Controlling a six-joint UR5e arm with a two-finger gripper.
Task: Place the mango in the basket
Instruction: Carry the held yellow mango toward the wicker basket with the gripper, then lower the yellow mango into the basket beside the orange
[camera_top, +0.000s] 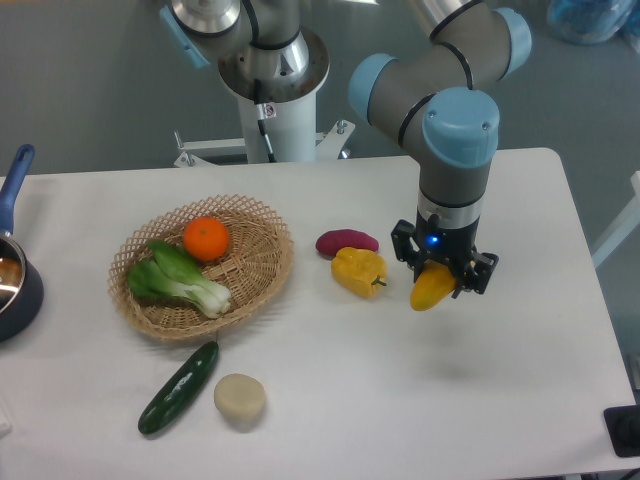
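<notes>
The mango (431, 290) is a smooth yellow-orange fruit held in my gripper (440, 276), which is shut on it and holds it above the table, right of centre. The basket (262, 268) is a round tan wicker one at the left-centre of the table. It holds a round orange (206, 238) and a green bok choy (176, 278). The gripper with the mango is well to the right of the basket, apart from it.
A yellow bell pepper (358, 271) and a purple sweet potato (346, 242) lie between the basket and the gripper. A cucumber (179, 388) and a pale round disc (240, 396) lie in front of the basket. A dark blue-handled pot (14, 270) is at the left edge.
</notes>
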